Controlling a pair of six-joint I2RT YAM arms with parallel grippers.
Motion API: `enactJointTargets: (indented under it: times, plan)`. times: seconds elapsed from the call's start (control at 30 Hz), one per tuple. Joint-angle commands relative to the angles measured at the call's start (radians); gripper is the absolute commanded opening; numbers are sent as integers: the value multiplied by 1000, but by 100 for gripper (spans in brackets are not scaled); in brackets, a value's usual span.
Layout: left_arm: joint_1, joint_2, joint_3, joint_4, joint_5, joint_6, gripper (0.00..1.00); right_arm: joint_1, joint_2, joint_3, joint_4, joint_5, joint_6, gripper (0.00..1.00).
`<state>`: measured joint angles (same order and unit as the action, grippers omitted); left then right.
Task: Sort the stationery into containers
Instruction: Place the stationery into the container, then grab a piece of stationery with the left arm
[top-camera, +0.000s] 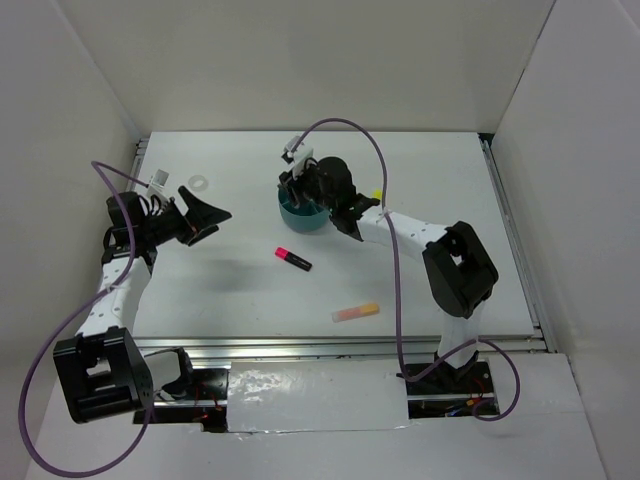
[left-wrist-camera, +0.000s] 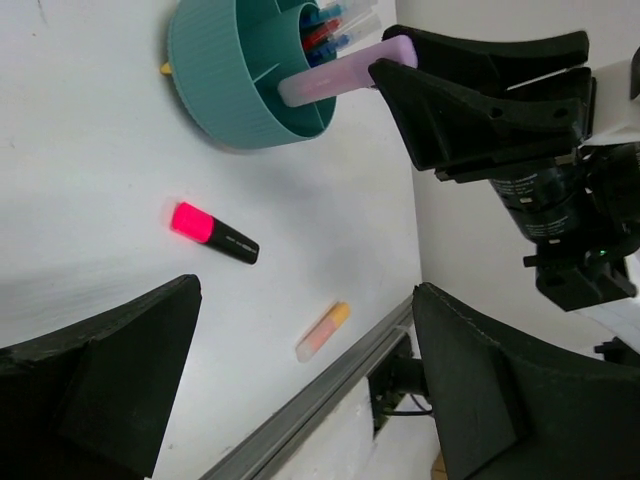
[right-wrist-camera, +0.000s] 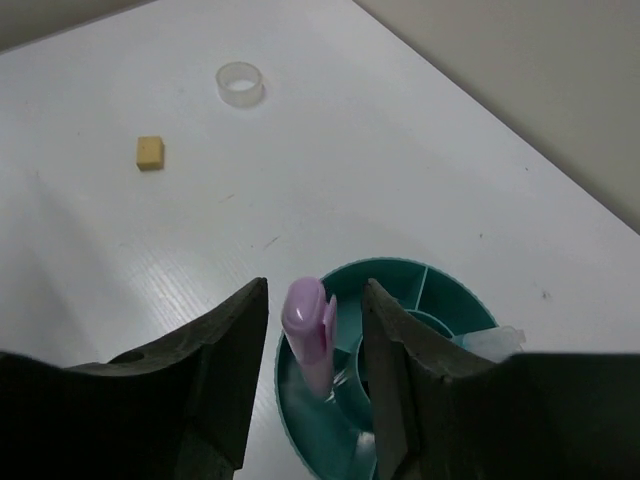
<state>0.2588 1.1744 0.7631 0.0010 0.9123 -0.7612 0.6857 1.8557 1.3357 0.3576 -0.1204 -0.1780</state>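
The round teal organizer stands at mid-table and shows in the left wrist view and the right wrist view. My right gripper hangs just above it, open. A lilac stick stands in an outer compartment between the fingers, with a gap on each side; it also shows in the left wrist view. Blue and red pens stand in the organizer. My left gripper is open and empty, raised at the left. A pink-capped highlighter and an orange stick lie on the table.
A clear ring lies at the back left, also seen in the right wrist view, with a tan eraser near it. A yellow cap shows behind the right arm. A metal rail runs along the near edge. White walls enclose the table.
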Motion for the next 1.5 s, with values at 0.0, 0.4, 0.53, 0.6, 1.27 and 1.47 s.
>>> enactJointTargets:
  times: [0.0,0.4,0.53,0.6,1.27,1.47]
  plan:
    - [-9,-53,27,2,-33,95,99,8,2,75,37,2,-5,51]
    - [-214,-220,94,-61,-159,497,99,-24,-291,143,-212,16,172,59]
    - [-441,-133,169,-156,-218,635,99,-115,-515,71,-380,18,175,59]
    - [-583,-67,221,-259,-292,706,99,-170,-617,5,-475,19,175,59]
    - [-1296,608,509,-434,-806,901,71,-656,-1132,-520,-799,-140,250,57]
    - [-1307,705,548,-420,-785,912,70,-667,-1129,-517,-812,-157,252,57]
